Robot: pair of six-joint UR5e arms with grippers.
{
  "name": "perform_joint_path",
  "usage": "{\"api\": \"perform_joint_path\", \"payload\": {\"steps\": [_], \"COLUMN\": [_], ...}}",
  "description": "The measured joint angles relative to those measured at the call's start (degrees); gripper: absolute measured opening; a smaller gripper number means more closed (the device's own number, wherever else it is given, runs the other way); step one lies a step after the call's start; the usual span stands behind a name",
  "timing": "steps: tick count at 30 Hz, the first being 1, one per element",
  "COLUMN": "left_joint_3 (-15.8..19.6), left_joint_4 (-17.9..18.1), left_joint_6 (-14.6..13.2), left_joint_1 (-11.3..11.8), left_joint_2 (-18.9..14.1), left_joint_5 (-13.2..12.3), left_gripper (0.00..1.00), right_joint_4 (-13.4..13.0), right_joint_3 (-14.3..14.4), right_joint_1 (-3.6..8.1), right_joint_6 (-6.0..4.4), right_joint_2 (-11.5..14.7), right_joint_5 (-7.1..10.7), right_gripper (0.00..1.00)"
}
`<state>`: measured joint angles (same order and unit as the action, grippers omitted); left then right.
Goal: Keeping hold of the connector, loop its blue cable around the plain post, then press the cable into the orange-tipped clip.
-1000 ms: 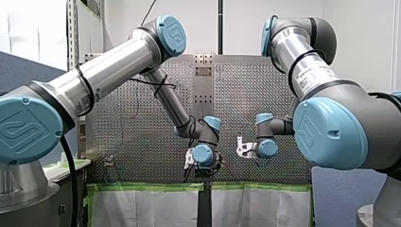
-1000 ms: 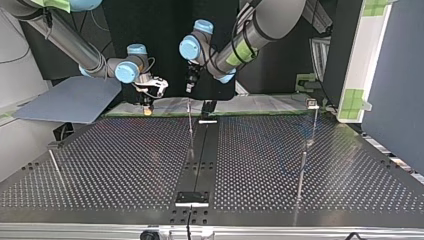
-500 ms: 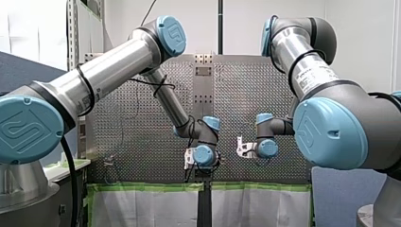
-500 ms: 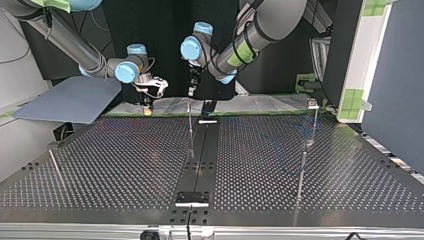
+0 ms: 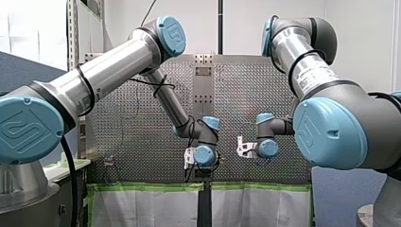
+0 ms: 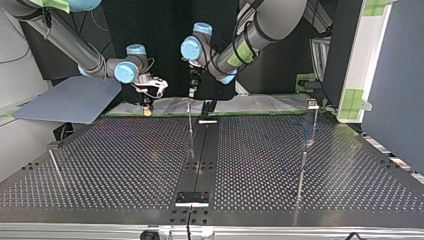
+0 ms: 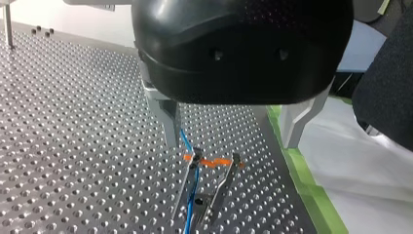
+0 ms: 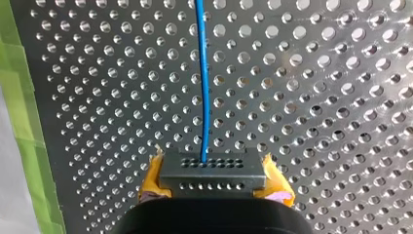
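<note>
My right gripper (image 8: 213, 181) is clenched on the connector (image 8: 212, 168) between yellow pads, and the blue cable (image 8: 202, 83) runs straight away from it over the perforated table (image 8: 316, 97). In the left wrist view my left gripper (image 7: 231, 144) is released, its metal fingers (image 7: 168, 122) spread wide above the clip (image 7: 203, 201). There the cable passes just beside one finger and down along an orange-tipped prong.
</note>
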<state>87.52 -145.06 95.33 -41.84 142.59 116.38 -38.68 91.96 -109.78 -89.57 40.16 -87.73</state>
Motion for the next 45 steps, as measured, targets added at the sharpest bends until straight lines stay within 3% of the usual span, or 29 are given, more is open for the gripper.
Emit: {"api": "perform_joint_path", "payload": {"steps": [8,20,27,33,39,45], "left_joint_3": [1.19,7.77,11.91,15.6,19.17,22.69], "left_joint_4": [-0.82,5.22,9.33,12.58,15.26,17.6], "left_joint_6": [-1.09,0.88,4.52,8.2,11.37,12.24], "left_joint_1": [-1.25,-2.91,-4.05,-6.58,-7.15,-6.95], "left_joint_2": [-1.19,-7.77,-11.9,-15.6,-19.16,-22.68], "left_joint_5": [2.41,3.03,5.67,7.75,8.5,8.35], "left_gripper": [1.0,1.0,1.0,1.0,1.0,1.0], "right_joint_4": [0.21,0.81,1.5,1.81,1.98,2.02], "right_joint_3": [0.01,0.01,0.02,0.02,0.03,0.02], "right_joint_1": [0.04,0.07,-0.05,-0.2,-0.29,-0.28], "right_joint_6": [-0.02,-0.13,-0.14,-0.34,-0.6,-0.7], "right_joint_2": [-0.01,0.01,-0.01,0.01,0.0,-0.02], "right_joint_5": [0.1,0.52,0.54,0.94,1.37,1.71], "right_gripper": [0.0,0.0,0.0,0.0,0.0,0.0]}}
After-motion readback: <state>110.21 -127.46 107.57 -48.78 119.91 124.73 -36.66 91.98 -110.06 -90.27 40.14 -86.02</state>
